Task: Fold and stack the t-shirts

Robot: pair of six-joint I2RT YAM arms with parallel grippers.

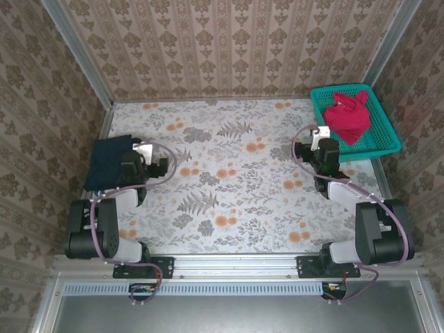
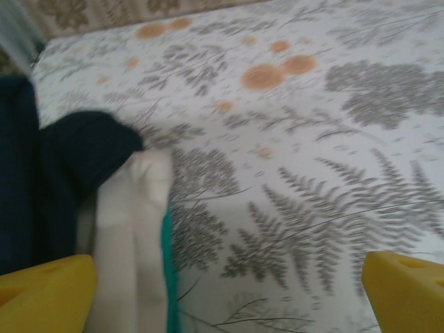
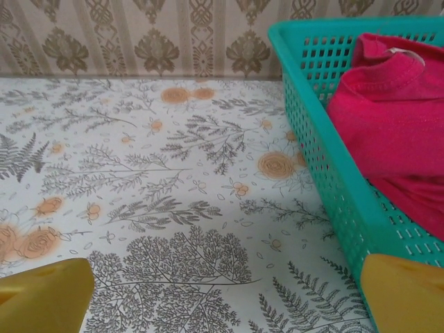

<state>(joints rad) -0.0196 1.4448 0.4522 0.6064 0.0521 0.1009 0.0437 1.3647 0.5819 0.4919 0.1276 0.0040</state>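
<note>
You are between shirts: both grippers hang with fingers spread wide and nothing in them. The navy shirt (image 1: 109,161) lies as a compact dark bundle at the left edge of the table (image 1: 229,208), just beside the left gripper (image 2: 225,298). It looks folded, though its creases cannot be checked from here. The red shirt (image 1: 349,114) sits crumpled in the teal basket (image 1: 388,148) at the far right corner, and the right gripper (image 3: 222,298) waits just beside the basket's left wall. A pale blurred strip (image 2: 135,229) touches the navy cloth; it is too soft to name.

Your next move is likely the right arm's: rise over the basket wall, come down onto the red cloth, and pinch 1 fold without snagging the mesh. The middle of the table gives you the widest room for spreading. The navy bundle hugs the left edge, so stacking there leaves little margin.
</note>
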